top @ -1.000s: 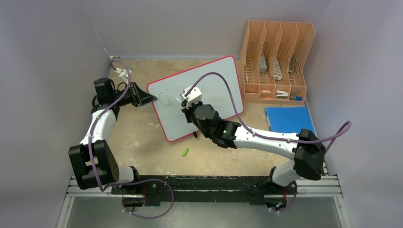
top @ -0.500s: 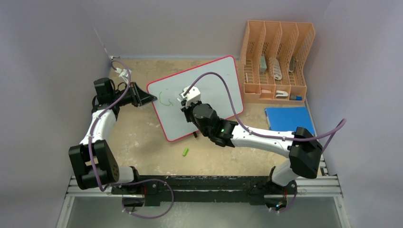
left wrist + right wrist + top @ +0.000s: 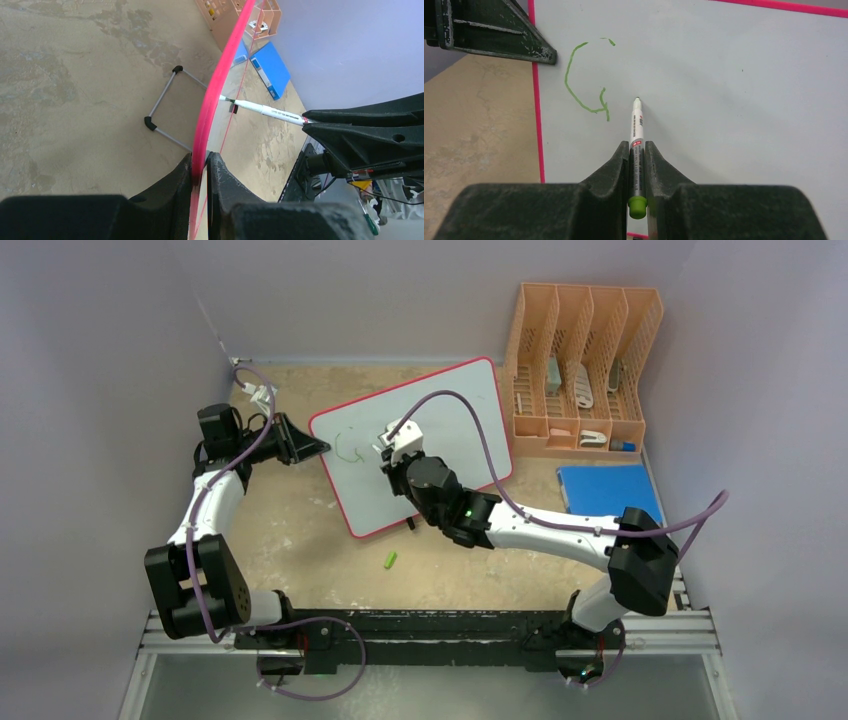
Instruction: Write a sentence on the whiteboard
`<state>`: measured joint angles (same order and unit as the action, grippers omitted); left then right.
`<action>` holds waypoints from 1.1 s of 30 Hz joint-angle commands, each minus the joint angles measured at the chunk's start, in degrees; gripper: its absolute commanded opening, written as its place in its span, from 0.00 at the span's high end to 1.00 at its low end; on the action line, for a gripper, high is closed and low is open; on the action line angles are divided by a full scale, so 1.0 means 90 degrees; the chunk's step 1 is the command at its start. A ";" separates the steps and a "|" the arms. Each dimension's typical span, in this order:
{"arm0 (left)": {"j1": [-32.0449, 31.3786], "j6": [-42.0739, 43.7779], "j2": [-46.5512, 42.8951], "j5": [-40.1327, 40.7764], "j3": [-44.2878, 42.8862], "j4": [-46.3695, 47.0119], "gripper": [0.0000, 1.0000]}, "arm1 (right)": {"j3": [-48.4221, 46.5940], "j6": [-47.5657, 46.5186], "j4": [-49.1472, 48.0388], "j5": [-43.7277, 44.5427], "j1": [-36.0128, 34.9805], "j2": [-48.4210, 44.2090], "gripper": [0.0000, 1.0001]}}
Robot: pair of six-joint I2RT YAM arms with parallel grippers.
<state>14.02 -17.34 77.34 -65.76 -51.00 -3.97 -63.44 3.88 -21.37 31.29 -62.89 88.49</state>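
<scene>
Board: whiteboard (image 3: 415, 445) mid-counter (image 3: 300, 530), propped on its wire legs, left end nearer the left arm.
Left jaws: clamped on the red rim at the board's left edge, steadying it.
Right jaws: clamped on the marker (image 3: 637, 135), barrel straight out, tip just right of the G's tail; contact w/ surface can't tell.
Sentence: only a green "G" (image 3: 581, 82) near the left rim, top stroke broken. Judged early, rest of the words to go.
Risk 1: too much push → board flexes or slips in the left jaws, stroke skews.
Risk 2: too light → gaps, like the G's top.
Risk 3: tip sits close to the G, next letter may overlap.
Risk 4: right arm's cable (image 3: 470, 410) arcs over the board, could snag.
</scene>
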 commanded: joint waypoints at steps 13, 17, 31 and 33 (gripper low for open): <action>-0.0142 0.0189 0.0020 0.0300 -0.0065 -0.0188 1.00 | -0.0206 0.0005 -0.0081 0.0176 0.0221 -0.0143 1.00; -0.0142 0.0189 0.0019 0.0295 -0.0057 -0.0190 1.00 | -0.0131 0.0076 0.0019 0.0218 0.0221 -0.0185 1.00; -0.0142 0.0189 0.0010 0.0304 -0.0064 -0.0186 1.00 | 0.0143 0.0221 0.0161 0.0302 0.0221 -0.0396 1.00; -0.0142 0.0189 0.0010 0.0298 -0.0060 -0.0184 1.00 | 0.0163 0.0259 0.0181 0.0269 0.0221 -0.0407 1.00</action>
<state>13.96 -17.34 77.34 -65.58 -51.03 -3.95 -62.46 5.13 -19.97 32.25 -61.32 86.83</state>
